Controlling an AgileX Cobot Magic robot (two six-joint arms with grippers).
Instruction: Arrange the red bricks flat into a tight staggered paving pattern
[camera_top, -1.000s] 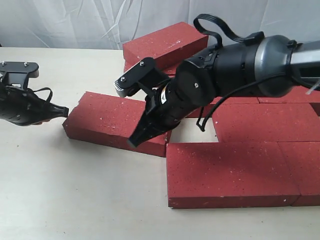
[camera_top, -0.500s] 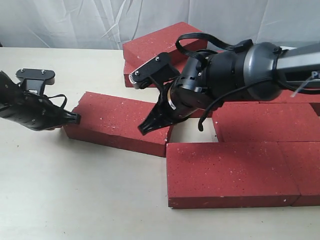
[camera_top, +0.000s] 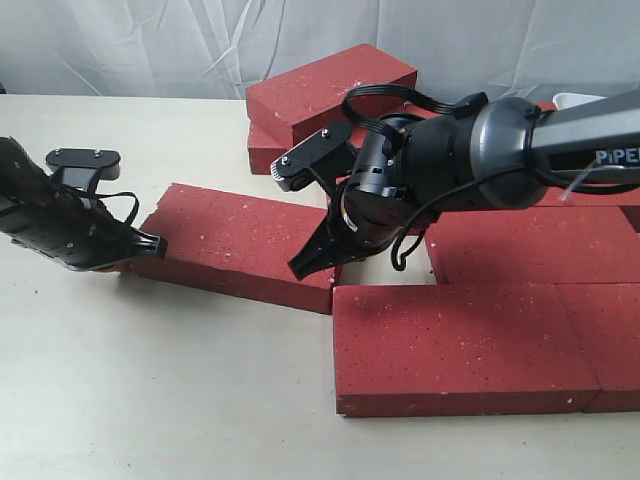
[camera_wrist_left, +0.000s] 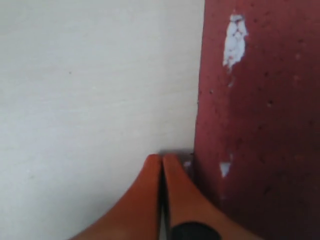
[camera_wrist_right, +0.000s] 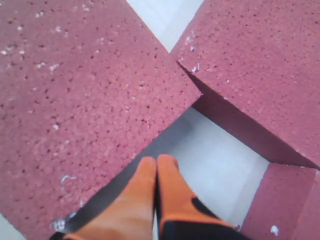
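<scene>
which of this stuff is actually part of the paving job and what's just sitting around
Part of the job:
the loose brick, lying askew on the left
the laid bricks on the right
the stacked bricks at the back

Just there:
the table
the white curtain
a small white thing at the back right, too hidden to name

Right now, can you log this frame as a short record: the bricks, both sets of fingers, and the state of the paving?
loose brick: flat, skewed, not yet joined to the paving
laid bricks: flat, tight, at least three offset rows
spare bricks: stacked at the back
left fingers: shut, empty, at the loose brick's left end
right fingers: shut, empty, at its right end, above bare table
</scene>
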